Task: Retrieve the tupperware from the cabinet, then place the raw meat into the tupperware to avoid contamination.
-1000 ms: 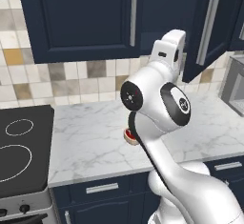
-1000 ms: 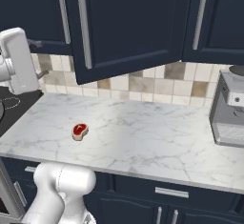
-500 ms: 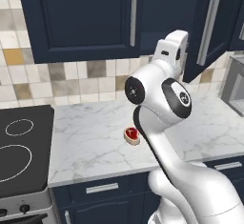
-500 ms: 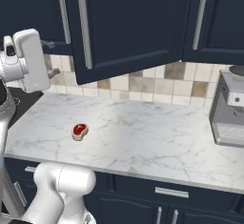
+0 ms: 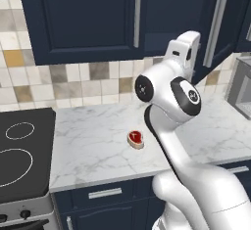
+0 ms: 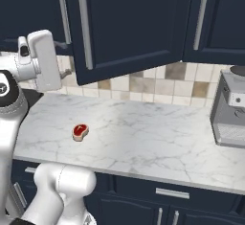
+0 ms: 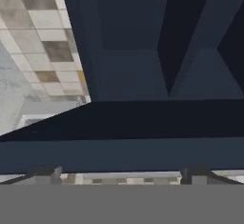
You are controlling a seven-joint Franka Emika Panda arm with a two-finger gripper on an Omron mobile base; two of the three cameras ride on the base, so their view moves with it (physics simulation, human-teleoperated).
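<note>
A: Task status?

B: The cabinet (image 6: pixel 139 28) door stands ajar. The tupperware is not yet retrieved. The raw meat (image 5: pixel 136 138) lies alone on the surface (image 6: pixel 158 138).

A: Tool condition?

B: The tool (image 7: pixel 121 173) stands wide and carries nothing, aimed at the cabinet door's edge.

A: Materials?

B: The doors are flat matte navy with silver bar handles (image 6: pixel 85 30). The surface is veined white marble. The meat is roundish, red, with a cream rim.

One raw meat (image 5: pixel 136 137), one open cabinet (image 6: pixel 129 23)

A glossy white arm (image 5: pixel 171 141) is seen, with rounded segments, black joint caps and a boxy white hand (image 6: pixel 44 61).
</note>
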